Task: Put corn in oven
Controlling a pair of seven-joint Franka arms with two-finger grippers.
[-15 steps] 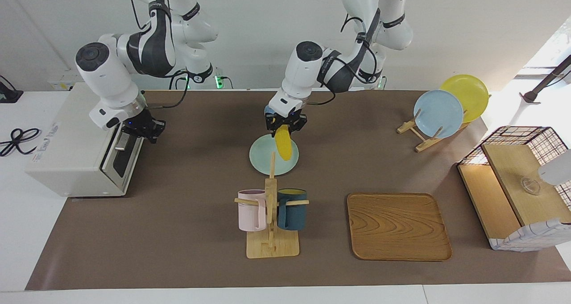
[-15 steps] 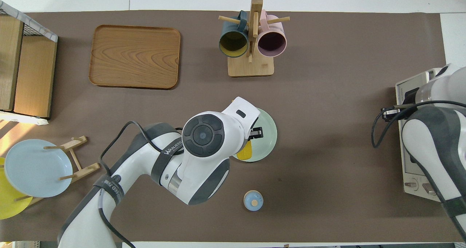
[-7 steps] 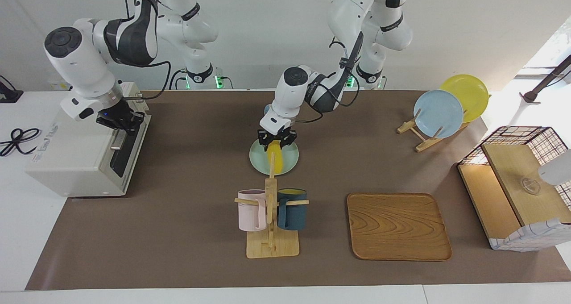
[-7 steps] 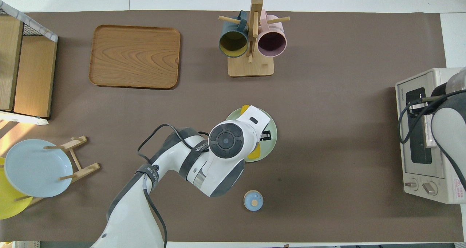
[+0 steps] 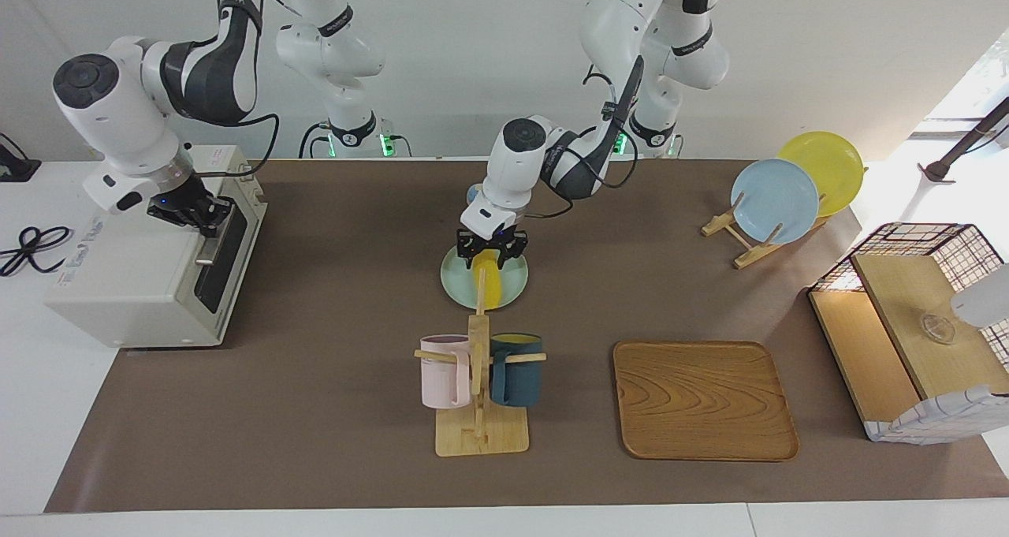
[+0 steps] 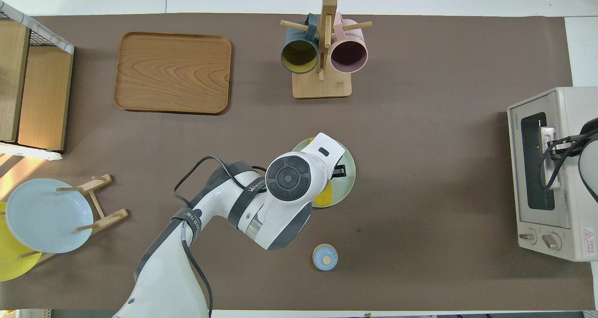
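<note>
The yellow corn (image 5: 490,285) lies on a pale green plate (image 5: 457,285) at the table's middle; its end shows in the overhead view (image 6: 323,197). My left gripper (image 5: 490,255) is down at the plate, its fingers opening around the corn's end nearer the robots. The off-white oven (image 5: 134,285) stands at the right arm's end of the table, and its glass door (image 5: 221,261) is upright and shut. My right gripper (image 5: 193,212) hovers over the door's top edge by the bar handle (image 5: 206,245), holding nothing that I can see.
A wooden mug rack (image 5: 477,379) with a pink and a dark blue mug stands just farther from the robots than the plate. A wooden tray (image 5: 704,399), a plate rack (image 5: 776,198), a wire-framed wooden box (image 5: 906,324) and a small blue lidded pot (image 6: 324,256) are also on the table.
My left gripper came down with the corn from above the plate until the corn lay on it. My right gripper moved from in front of the oven door up over its top edge.
</note>
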